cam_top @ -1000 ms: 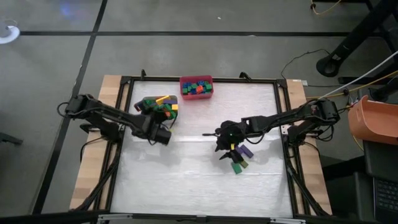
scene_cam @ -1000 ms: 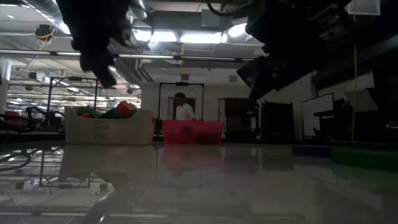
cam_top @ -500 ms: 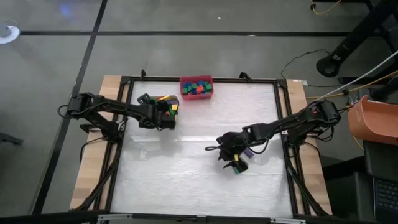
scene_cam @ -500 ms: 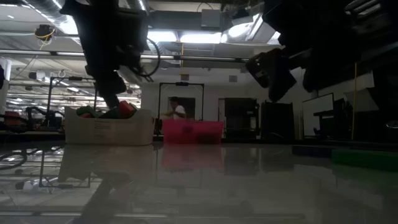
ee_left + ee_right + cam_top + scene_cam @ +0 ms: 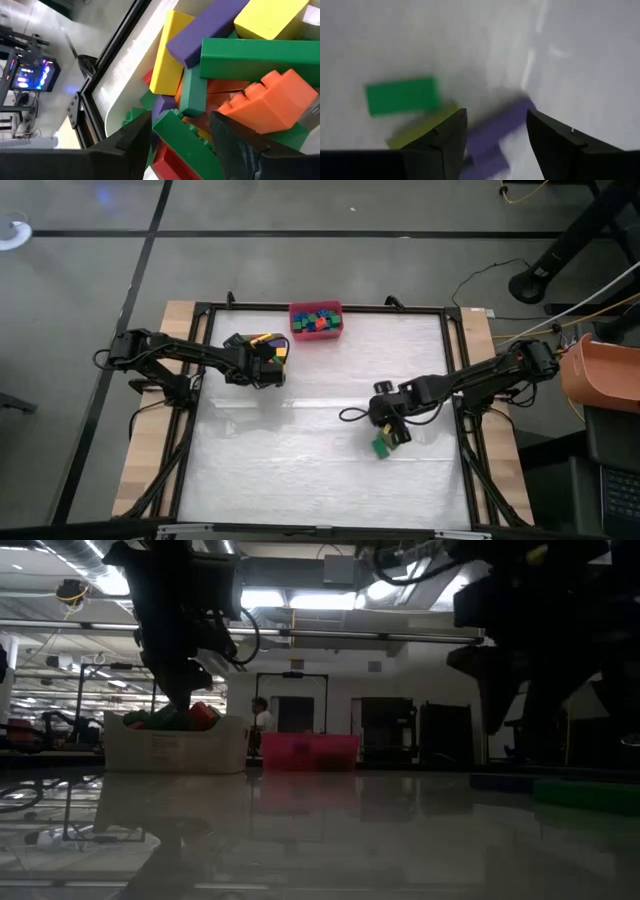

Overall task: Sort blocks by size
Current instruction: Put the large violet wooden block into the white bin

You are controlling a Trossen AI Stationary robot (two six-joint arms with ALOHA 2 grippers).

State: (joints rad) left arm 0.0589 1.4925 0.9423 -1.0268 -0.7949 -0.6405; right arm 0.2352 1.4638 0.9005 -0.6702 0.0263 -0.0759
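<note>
- The left gripper sits over the white bin at upper left of the high view, fingers apart with nothing between them — read this as a drop-off position above the bin's load.
- In the left wrist view you see that load as a loose heap of long blocks: green, yellow, purple and orange bars lying crossed. An exact count is not possible; at least six show.
- The right gripper hovers low at centre right of the high view, fingers apart, straddling a purple block — judge this as alignment for a pick, not yet a grip.
- Four loose blocks lie on the table there: two purple ones, a green block and a yellow block, close together.
- The red bin at top centre holds short blocks — too small to count.
- Count two bins and two arms.
</note>
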